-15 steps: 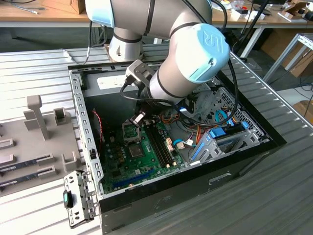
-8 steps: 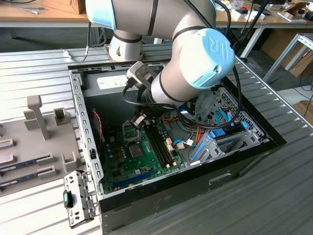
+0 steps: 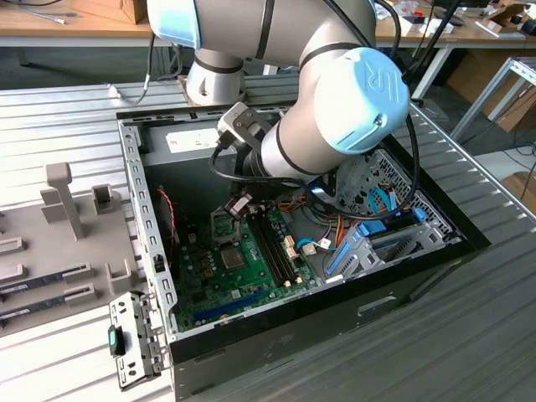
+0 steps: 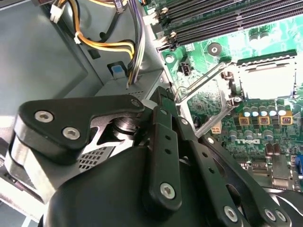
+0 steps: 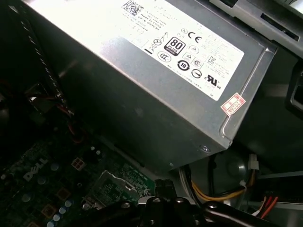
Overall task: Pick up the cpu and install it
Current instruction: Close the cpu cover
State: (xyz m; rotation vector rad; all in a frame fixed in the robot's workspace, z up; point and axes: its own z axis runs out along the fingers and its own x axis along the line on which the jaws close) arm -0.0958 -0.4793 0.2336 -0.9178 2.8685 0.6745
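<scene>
Reaching down into the open computer case [image 3: 146, 209], the arm holds the tool [image 3: 239, 205] low over the green motherboard [image 3: 209, 280], just beside the metal-framed socket [image 3: 224, 226] and near the dark memory slots [image 3: 272, 243]. The tool is fully together, clamped on nothing, though in the second wrist view its black linkages [image 4: 163, 142] hide the tip. In that view the socket's lever [image 4: 201, 82] stands raised, and a pale, glare-washed square [image 4: 267, 78] lies inside the frame. This is probably the cpu, though bare socket contacts cannot be ruled out. The grey power supply [image 5: 142, 85] sits close alongside, with bundled wires [image 4: 118, 47] running past it. The cpu would likely be light, stiff and thin, with a smooth metal top that could slip. Its underside and the socket contacts are likely fragile, so it is best held by two opposite edges, kept level and never pressed sideways.
</scene>
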